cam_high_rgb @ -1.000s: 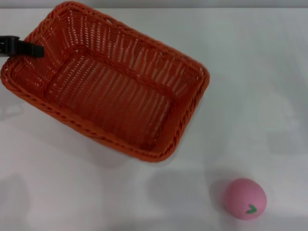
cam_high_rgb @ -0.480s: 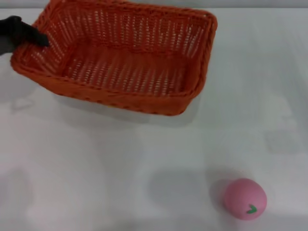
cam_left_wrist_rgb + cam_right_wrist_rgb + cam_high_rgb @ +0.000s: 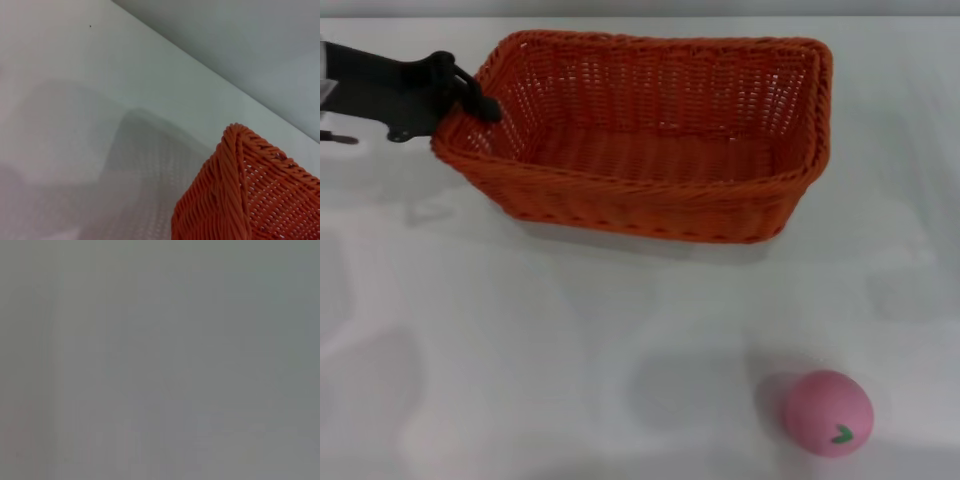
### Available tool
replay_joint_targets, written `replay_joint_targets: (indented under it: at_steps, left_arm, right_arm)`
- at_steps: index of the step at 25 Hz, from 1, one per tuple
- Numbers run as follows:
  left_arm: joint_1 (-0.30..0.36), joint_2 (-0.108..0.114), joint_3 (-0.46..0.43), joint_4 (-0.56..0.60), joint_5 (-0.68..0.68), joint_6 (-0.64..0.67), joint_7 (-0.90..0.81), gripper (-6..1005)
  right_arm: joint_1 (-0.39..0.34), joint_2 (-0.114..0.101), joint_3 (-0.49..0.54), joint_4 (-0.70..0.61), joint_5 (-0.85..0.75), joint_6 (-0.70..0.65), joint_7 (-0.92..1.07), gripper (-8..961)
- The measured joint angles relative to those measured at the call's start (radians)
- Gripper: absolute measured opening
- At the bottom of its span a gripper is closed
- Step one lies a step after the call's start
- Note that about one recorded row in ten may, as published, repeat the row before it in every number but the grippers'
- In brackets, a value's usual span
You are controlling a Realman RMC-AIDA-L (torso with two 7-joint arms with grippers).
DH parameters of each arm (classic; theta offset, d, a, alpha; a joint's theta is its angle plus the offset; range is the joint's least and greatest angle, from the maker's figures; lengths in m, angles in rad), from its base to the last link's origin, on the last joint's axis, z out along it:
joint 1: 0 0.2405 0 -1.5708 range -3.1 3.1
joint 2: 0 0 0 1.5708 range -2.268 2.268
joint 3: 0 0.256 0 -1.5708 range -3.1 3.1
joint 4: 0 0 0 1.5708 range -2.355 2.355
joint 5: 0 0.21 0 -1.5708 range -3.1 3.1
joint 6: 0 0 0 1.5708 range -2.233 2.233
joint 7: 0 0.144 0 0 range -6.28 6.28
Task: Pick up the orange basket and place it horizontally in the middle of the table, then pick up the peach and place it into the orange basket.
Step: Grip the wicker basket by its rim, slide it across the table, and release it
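The orange basket [image 3: 650, 135] lies lengthwise across the far middle of the white table [image 3: 520, 340], tilted slightly with its open side up. My left gripper [image 3: 475, 102] is shut on the basket's left short rim, its black arm reaching in from the left edge. A corner of the same orange basket [image 3: 240, 195] shows at the lower right of the left wrist view, above the white table [image 3: 75, 100]. The pink peach [image 3: 828, 412] rests near the front right of the table, well apart from the basket. My right gripper is out of sight; the right wrist view is plain grey.
The table's far edge [image 3: 640, 15] runs just behind the basket. Open tabletop lies between the basket and the peach and across the front left.
My left gripper has swung the basket from a diagonal pose to lengthwise and carried it to the right. The peach has not moved.
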Motion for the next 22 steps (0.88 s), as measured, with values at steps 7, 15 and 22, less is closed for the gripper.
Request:
replay_joint_targets:
  at_steps: [7,15,22]
  left_arm:
    - [-0.027,-0.026,0.003,0.025,0.042,0.031,-0.064,146]
    - [-0.003,-0.037,0.003,0.028,0.063,0.053,-0.083,147]
    - [-0.001,-0.03,0.002,0.079,0.06,0.067,-0.06,147]
  right_arm:
    - [-0.003,-0.001,0.0,-0.001,0.0,0.006,-0.011,869]
    - [-0.004,-0.001,-0.008,-0.001,0.0,0.026,-0.011,869]
    - [-0.005,0.0,-0.013,0.001,-0.001,0.028,-0.011,869]
